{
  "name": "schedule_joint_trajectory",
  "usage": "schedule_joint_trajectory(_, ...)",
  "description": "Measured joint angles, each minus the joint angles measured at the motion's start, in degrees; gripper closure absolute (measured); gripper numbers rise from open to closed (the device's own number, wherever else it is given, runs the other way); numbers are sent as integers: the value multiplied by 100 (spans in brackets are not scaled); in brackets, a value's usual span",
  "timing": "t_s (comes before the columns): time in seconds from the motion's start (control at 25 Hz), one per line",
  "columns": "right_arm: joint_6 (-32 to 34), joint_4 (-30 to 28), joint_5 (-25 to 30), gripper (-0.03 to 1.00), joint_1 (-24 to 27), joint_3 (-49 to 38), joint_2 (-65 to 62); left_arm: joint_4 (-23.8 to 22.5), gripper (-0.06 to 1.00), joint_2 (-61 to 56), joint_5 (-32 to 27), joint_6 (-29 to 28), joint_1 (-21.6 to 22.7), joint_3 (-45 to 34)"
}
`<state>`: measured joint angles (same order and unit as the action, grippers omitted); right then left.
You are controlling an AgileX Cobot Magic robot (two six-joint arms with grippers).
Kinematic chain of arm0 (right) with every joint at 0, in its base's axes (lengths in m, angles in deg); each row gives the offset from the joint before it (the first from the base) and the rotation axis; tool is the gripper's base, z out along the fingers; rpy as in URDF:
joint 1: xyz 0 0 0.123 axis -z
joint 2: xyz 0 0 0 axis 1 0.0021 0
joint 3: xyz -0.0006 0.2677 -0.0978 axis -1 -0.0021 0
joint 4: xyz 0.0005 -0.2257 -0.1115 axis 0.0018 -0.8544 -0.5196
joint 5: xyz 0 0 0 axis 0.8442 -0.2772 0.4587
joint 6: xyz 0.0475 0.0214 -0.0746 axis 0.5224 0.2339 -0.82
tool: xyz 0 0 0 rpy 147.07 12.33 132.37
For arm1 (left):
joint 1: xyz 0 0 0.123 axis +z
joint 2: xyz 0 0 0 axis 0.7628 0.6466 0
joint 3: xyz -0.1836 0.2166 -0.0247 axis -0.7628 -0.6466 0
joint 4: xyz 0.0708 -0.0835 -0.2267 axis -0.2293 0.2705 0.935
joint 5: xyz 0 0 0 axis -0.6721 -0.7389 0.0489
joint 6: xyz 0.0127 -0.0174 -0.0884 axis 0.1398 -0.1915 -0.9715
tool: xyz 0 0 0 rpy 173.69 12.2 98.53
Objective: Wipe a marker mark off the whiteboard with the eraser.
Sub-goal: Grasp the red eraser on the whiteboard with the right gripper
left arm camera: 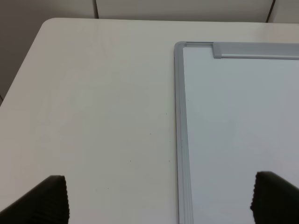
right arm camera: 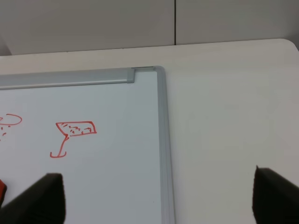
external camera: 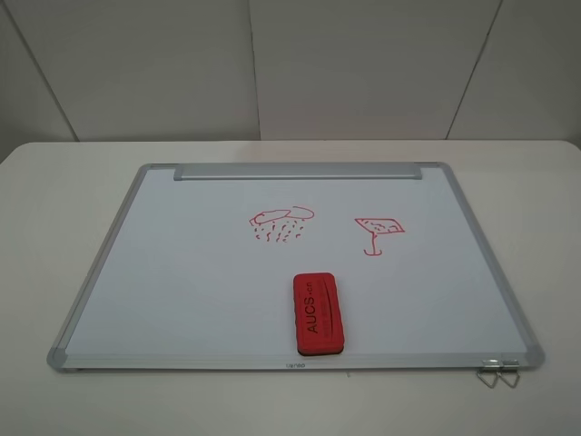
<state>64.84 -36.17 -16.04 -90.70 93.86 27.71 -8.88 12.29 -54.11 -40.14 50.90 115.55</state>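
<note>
The whiteboard lies flat on the table, its silver tray bar along the far edge. The marker mark, a red cloud with rain dashes, is drawn near the board's middle. The red eraser rests on the board just in front of the mark, lettering up, touched by nothing. Neither gripper shows in the exterior view. My left gripper is open above the board's left frame. My right gripper is open above the right frame, where the mark's edge, a red cocktail-glass drawing and an eraser corner show.
A red cocktail-glass drawing sits on the board to the right of the cloud. A small metal wire clip lies at the board's near right corner. White tabletop surrounds the board, with a wall behind.
</note>
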Motion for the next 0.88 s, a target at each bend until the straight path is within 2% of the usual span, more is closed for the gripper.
schedule_joint_trajectory(0.4,0,-5,0,25,-72,0,286,0,17,0,0,0,0,0)
schedule_joint_trajectory(0.56,0,-5,6,25,-72,305,1391,0,17,0,0,0,0,0)
schedule_joint_trajectory(0.88,0,-10,-272,25,-72,1658,4343,0,17,0,0,0,0,0)
